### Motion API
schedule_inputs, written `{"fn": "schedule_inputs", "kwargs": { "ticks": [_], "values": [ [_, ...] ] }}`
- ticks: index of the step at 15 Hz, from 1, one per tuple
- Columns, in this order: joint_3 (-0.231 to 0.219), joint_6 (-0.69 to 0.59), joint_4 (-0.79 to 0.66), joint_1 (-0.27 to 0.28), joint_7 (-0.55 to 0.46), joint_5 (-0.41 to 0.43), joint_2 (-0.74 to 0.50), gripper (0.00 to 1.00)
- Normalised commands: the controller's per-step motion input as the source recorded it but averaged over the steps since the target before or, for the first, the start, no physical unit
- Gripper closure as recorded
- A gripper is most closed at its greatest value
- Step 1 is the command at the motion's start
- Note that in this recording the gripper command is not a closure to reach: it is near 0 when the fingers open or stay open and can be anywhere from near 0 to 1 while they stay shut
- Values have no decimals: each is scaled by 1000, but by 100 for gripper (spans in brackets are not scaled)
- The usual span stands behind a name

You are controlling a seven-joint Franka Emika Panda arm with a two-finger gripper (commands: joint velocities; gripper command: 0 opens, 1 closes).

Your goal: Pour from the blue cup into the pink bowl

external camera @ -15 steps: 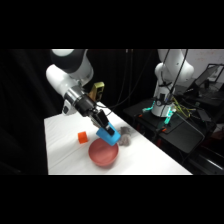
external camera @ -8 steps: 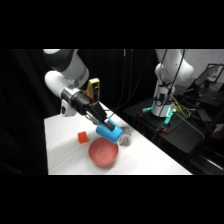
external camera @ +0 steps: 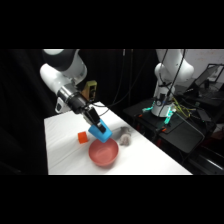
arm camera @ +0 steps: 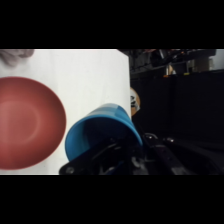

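— Above the pink bowl, what do we see?
— We see the fingers clamped on the blue cup, tipped sideways over the bowl's far rim.
— And on the white surface?
— An orange cube left of the bowl, a grey lump right.

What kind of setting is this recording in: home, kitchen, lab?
Most likely a robotics lab. A white table stands against black curtains, a second white robot arm sits on a bench behind, and cables run around it.
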Motion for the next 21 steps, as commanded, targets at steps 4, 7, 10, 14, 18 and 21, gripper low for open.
{"fn": "schedule_inputs", "kwargs": {
  "ticks": [4,7,10,14,18,21],
  "values": [
    [-94,449,-400,72,108,-479,-468,11],
    [-81,600,-640,14,98,-448,-559,10],
    [-98,735,-772,10,172,-402,-552,9],
    [-105,815,-768,-12,328,-315,-397,9],
    [-58,558,-514,3,441,-210,-183,7],
    [-9,329,-246,60,416,-185,-22,6]
  ]
}}
